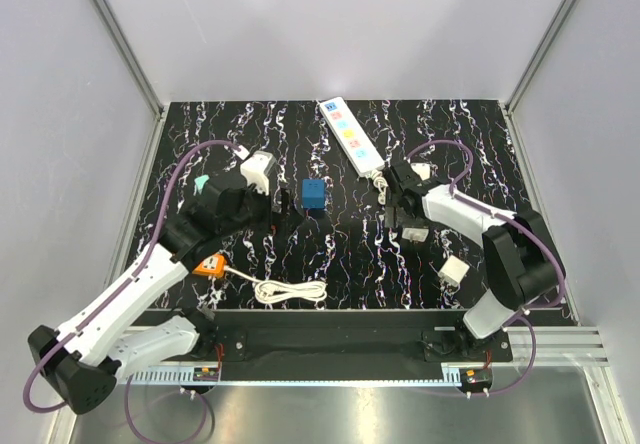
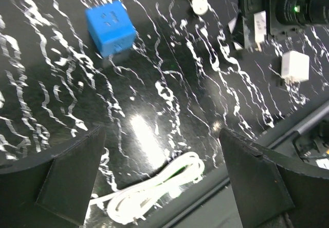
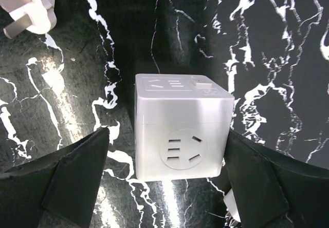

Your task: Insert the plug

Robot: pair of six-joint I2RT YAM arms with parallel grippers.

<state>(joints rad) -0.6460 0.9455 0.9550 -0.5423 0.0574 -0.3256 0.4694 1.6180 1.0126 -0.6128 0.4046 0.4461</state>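
**A:** From above, where's the plug?
**B:** The blue plug [image 1: 314, 195] stands on the table [image 1: 350, 264] between the arms, near the white power strip [image 1: 350, 134].
**A:** Left wrist?
**B:** The left fingers [image 2: 67, 182] are wide apart above a coiled white cord [image 2: 154, 192]. The plug lies ahead, well apart from them.
**A:** Right wrist?
**B:** The right fingers [image 3: 72, 176] are apart, straddling a white socket cube [image 3: 180, 130]. A gap shows on one side.
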